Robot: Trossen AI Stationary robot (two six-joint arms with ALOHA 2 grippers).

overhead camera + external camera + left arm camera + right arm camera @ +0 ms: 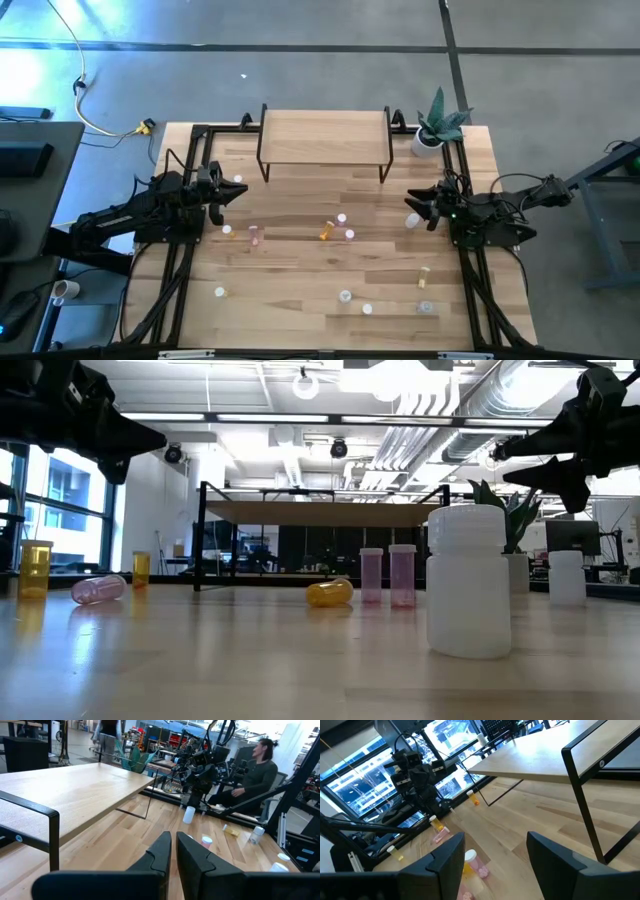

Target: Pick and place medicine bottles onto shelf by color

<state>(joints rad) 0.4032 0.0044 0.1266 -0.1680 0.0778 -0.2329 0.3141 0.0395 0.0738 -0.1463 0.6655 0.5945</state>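
The shelf [325, 135], a light-wood board on thin black legs, stands at the table's far middle with nothing on it. Several small bottles are scattered on the tabletop. Two pink ones [342, 218] stand upright beside an orange one [327, 231] lying on its side. A pink one [254, 236] lies at the left, and a white one [412, 219] stands at the right. My left gripper [240, 192] is shut and empty, raised near the shelf's left legs. My right gripper [410, 207] is open and empty, raised just above the white bottle.
A potted plant [430, 135] stands at the far right corner beside the shelf. More bottles stand near the table's near edge, among them a yellow one [424, 272] and a white one [468, 580]. A person sits beyond the table's right side [252, 772].
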